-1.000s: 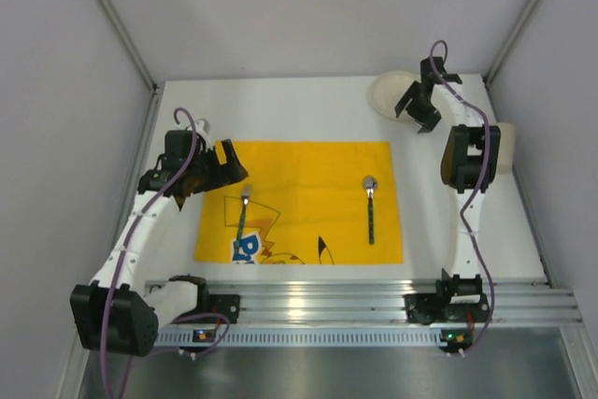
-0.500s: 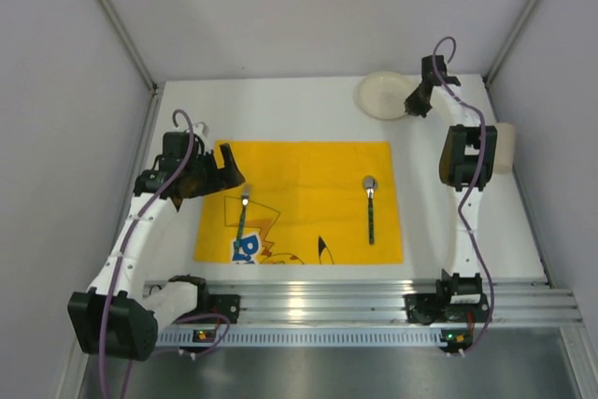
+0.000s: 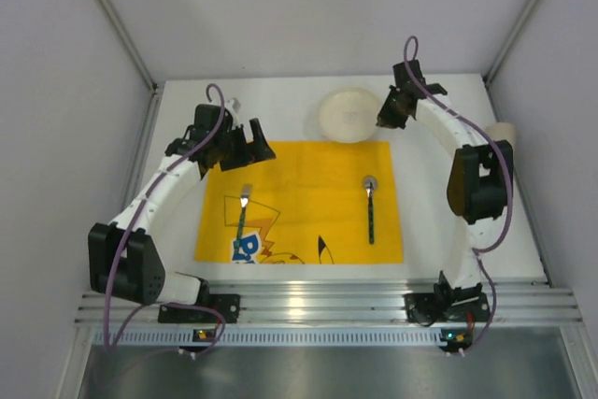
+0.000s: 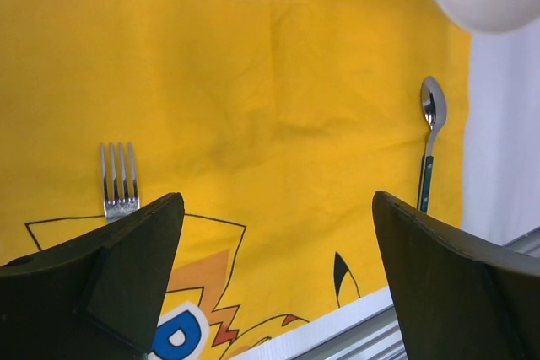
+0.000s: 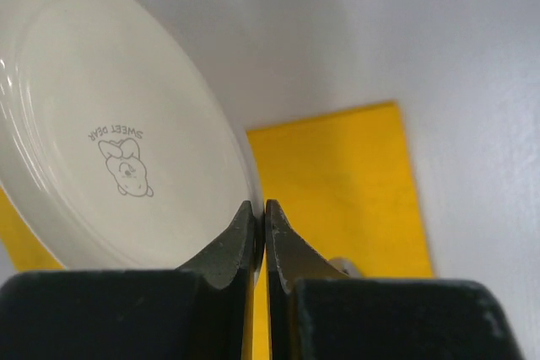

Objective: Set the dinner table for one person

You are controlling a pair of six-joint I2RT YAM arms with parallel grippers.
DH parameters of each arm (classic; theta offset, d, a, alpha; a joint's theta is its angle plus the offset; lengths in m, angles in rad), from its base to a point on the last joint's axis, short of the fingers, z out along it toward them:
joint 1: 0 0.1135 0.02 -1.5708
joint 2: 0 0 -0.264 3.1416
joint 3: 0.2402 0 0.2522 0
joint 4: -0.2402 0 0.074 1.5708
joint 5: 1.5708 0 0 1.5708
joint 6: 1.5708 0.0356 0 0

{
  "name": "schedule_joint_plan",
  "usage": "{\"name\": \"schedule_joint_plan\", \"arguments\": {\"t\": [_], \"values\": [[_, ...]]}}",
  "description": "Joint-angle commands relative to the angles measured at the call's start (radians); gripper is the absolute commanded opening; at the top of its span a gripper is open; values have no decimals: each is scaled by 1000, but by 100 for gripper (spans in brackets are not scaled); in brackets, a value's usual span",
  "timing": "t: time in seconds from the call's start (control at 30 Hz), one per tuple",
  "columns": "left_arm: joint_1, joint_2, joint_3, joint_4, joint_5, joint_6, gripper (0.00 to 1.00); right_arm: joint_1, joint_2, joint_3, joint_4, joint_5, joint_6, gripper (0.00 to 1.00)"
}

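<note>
Moving left with our right hand (image 3: 391, 111) clenching its rim, the plate (image 3: 348, 116) is arriving at the back of the desk (image 3: 280, 100), just behind the mat (image 3: 308, 195). We're judging it stiff, slick, fragile; left hand (image 3: 245, 147) is idling, released.

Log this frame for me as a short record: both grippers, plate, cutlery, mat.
right gripper: shut on the plate's rim
plate: cream, bear print, at the far edge of the yellow mat; contact with the white table unclear
left gripper: open, empty, above the mat's far left corner
fork: on the mat, left side
spoon: on the mat, right side
yellow mat: flat, centre of the table
</note>
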Motion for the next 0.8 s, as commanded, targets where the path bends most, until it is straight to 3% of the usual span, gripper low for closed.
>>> {"name": "schedule_joint_plan", "arguments": {"t": [0.0, 0.37, 0.57, 0.77], "values": [[-10, 15, 72, 129, -1, -36, 99, 70, -195, -105, 7, -84, -6, 0], [2, -91, 142, 50, -169, 25, 99, 373, -399, -450, -59, -170, -94, 0], [2, -158, 122, -1, -182, 22, 99, 419, -390, -613, 47, -231, -87, 0], [2, -223, 87, -45, -188, 16, 99, 451, -340, -618, 67, -200, -87, 0]]}}
